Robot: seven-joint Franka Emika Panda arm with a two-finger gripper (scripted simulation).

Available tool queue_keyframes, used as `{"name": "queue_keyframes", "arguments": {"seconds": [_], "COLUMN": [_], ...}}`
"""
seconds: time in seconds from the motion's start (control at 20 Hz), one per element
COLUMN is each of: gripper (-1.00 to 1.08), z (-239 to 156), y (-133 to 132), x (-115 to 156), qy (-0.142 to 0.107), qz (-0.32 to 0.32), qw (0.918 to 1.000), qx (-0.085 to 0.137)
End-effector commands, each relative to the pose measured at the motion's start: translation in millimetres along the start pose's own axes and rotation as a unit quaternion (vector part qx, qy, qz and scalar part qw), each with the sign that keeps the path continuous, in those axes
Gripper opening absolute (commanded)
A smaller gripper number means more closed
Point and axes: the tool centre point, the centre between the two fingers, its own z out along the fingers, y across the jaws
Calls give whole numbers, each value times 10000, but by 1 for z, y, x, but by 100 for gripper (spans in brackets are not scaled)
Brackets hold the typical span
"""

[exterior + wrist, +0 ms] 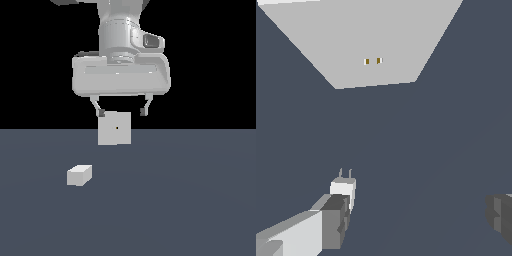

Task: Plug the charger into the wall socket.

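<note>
The charger is a small white block lying on the dark floor, toward the exterior view's left. In the wrist view the charger shows two thin prongs and is partly hidden behind one finger. The wall socket is an upright white square panel with a dark dot at its centre. In the wrist view the socket shows two small slots. My gripper is open and empty, high above the floor, with the charger below it and off to the exterior view's left. The gripper also shows in the wrist view.
The dark grey floor stretches around both objects. The background above the floor is black. Nothing else shows.
</note>
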Motion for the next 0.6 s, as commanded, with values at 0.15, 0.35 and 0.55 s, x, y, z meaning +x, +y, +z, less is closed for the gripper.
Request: {"name": "queue_keyframes", "arguments": {"seconds": [0.15,0.35,0.55], "gripper": [100,100,100], "z": [10,19,27], "y": [-15,-25,-36], "x": [-12,-20,-27], "qy": [332,575,819], "qz": [79,138,196], "qw": [9994,9982,9964], "qx": [10,17,23]}}
